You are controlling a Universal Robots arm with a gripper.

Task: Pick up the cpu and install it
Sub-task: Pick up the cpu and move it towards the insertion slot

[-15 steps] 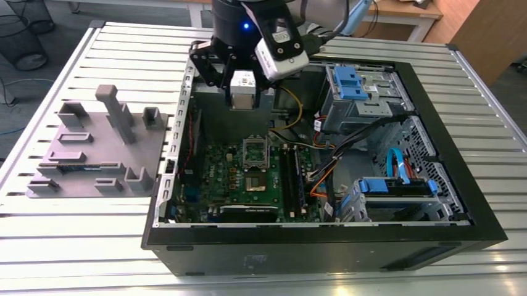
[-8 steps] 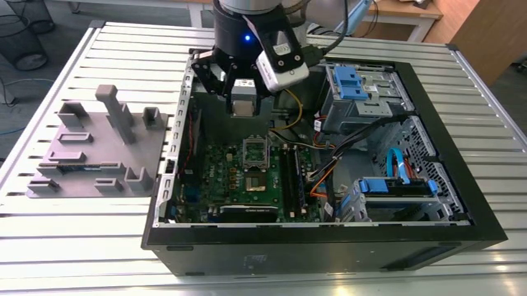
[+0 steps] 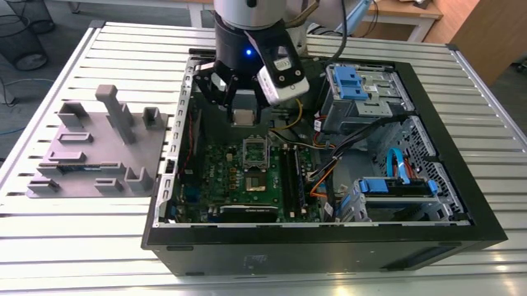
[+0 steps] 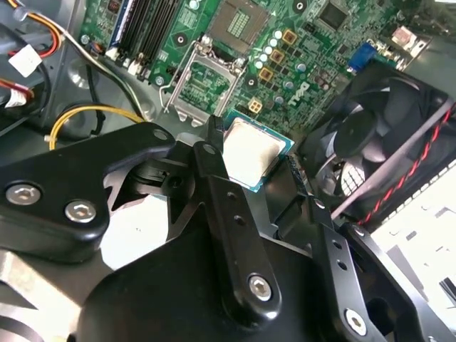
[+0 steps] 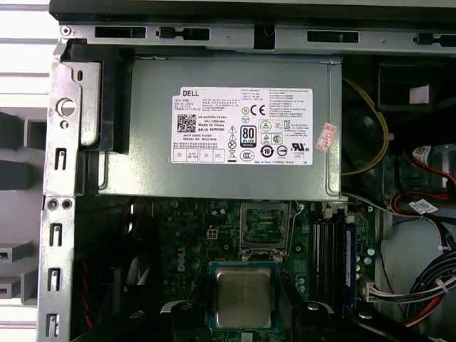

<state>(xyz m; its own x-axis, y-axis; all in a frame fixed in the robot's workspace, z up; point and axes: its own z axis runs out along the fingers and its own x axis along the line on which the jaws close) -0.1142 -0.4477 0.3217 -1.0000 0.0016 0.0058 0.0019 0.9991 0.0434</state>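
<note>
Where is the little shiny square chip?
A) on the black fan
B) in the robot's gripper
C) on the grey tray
B: the gripper is shut on the cpu, holding it above the green motherboard.
</note>
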